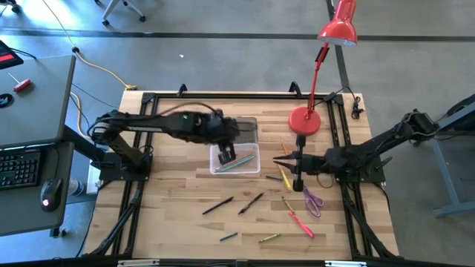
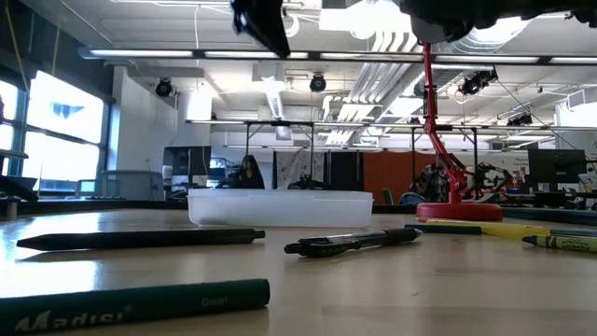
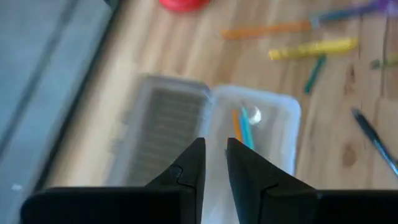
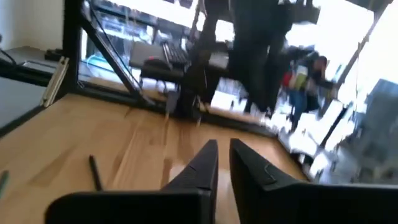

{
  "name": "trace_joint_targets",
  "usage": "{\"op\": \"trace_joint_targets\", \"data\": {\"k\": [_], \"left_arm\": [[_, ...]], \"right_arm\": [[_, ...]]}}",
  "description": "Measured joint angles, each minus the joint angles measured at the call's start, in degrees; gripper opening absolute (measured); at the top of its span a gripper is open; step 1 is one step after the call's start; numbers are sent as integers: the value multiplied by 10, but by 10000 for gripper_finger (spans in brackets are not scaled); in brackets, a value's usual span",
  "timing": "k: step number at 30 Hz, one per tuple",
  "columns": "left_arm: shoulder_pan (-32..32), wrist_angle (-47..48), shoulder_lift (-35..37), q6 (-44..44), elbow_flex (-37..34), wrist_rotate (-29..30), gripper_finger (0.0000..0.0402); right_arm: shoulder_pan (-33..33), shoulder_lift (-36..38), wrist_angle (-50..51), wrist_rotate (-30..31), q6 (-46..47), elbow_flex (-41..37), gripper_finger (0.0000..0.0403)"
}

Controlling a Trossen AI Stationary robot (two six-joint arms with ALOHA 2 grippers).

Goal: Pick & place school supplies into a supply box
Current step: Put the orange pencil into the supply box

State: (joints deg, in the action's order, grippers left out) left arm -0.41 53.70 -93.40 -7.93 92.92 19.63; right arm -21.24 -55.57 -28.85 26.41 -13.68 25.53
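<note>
The supply box (image 1: pixel 239 161) is a clear tub standing open on the table's middle. An orange and a teal pencil (image 3: pixel 241 127) lie inside it, and its ribbed lid (image 1: pixel 243 130) lies just behind it. My left gripper (image 3: pixel 214 163) hangs well above the box, pointing steeply down, open by a narrow gap with nothing between its fingers. It also shows in the high view (image 1: pixel 226 154). My right gripper (image 1: pixel 283 162) hovers level to the right of the box, fingers nearly together and empty. More school supplies lie loose on the wood: black pens (image 1: pixel 251 202), a pink marker (image 1: pixel 300 222) and purple scissors (image 1: pixel 313 202).
The red desk lamp stands on its base (image 1: pixel 304 121) at the back right, close to my right arm. In the low view, a black pencil (image 2: pixel 140 239), a pen (image 2: pixel 354 242) and a green marker (image 2: pixel 131 306) lie toward the near edge. A desk with a keyboard (image 1: pixel 18 167) stands left of the table.
</note>
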Motion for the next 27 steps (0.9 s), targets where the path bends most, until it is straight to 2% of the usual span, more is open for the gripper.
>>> {"op": "trace_joint_targets", "data": {"k": [5, 8, 13, 15, 18, 20, 23, 27], "left_arm": [[0, 66, 27, 2, 57, 58, 95], [0, 88, 47, 1, 63, 99, 95], [0, 135, 67, -40, 62, 133, 95], [0, 149, 69, -45, 60, 140, 95], [0, 141, 72, -46, 57, 144, 95], [0, 140, 70, -45, 56, 144, 95], [0, 137, 69, -44, 56, 145, 95], [0, 137, 66, -43, 56, 145, 95]], "right_arm": [[-23, -20, 105, 57, 138, 38, 62], [-29, -56, 141, 107, 194, 54, 80], [-26, -103, 241, 176, 255, 83, 95], [-21, -109, 298, 199, 349, 90, 98], [2, -111, 404, 171, 539, 92, 99], [14, -110, 476, 148, 628, 93, 99], [30, -118, 564, 152, 697, 93, 98], [53, -159, 578, 156, 714, 93, 98]]}}
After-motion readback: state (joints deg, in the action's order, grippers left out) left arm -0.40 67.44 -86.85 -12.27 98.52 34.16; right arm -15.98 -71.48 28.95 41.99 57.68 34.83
